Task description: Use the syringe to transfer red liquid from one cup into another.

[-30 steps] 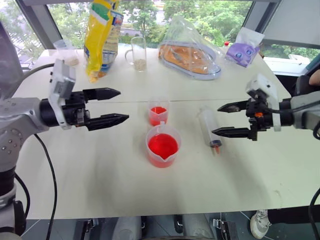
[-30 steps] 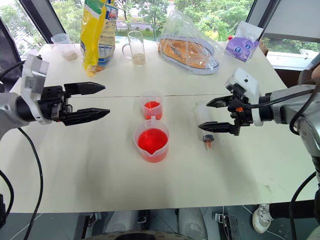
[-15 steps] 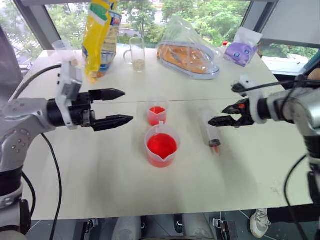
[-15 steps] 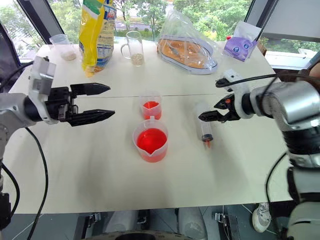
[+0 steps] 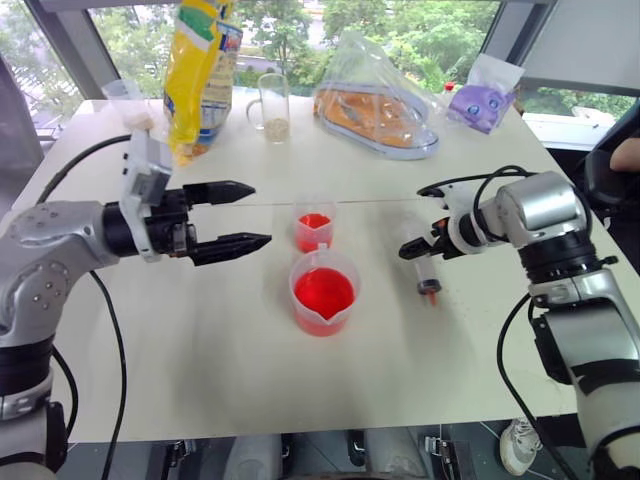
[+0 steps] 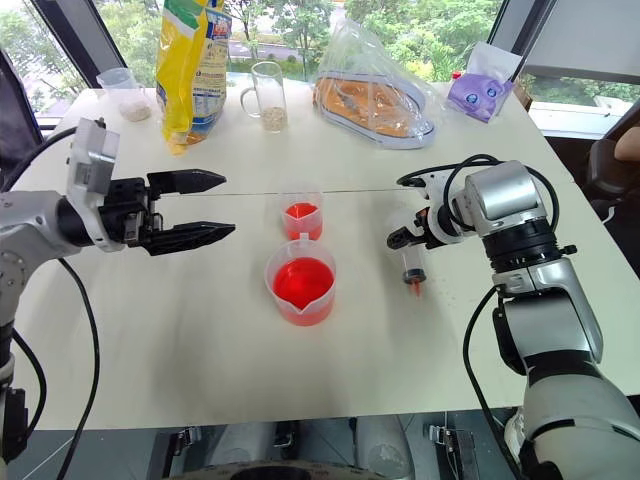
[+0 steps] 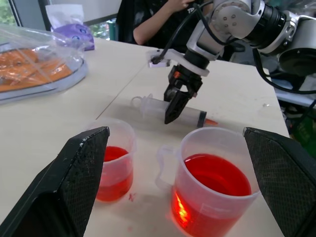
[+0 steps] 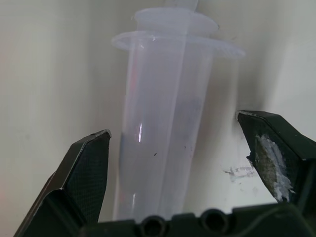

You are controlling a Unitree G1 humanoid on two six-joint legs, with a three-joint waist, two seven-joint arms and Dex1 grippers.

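Syringe [image 5: 421, 262] lies flat on the white table [image 5: 200, 350], at about 3 o'clock from the two cups, orange tip toward the near edge. Right gripper [image 5: 417, 248] angles down over its barrel; the wrist view shows the barrel [image 8: 163, 148] between the two fingers [image 8: 86, 170], jaws wide, neither pad touching it.

Small cup [image 5: 315, 226] sits at 12 o'clock of the spouted cup [image 5: 324, 292], just beside it. Both hold red liquid [image 5: 323, 292]; the spouted cup is more than half full, the small one is too.

Left gripper [image 5: 250, 215] hovers level at 9 o'clock of the cups, fingers pointing at them, jaws wide, nothing between them.

Far side of table: yellow bag [image 5: 203, 75] at 11 o'clock, glass mug [image 5: 273, 105] beside it, clear bag with orange contents [image 5: 375, 105] at 1 o'clock, purple pouch [image 5: 482, 100] farther right. A seated person [image 7: 158, 22] shows beyond the table in the left wrist view.
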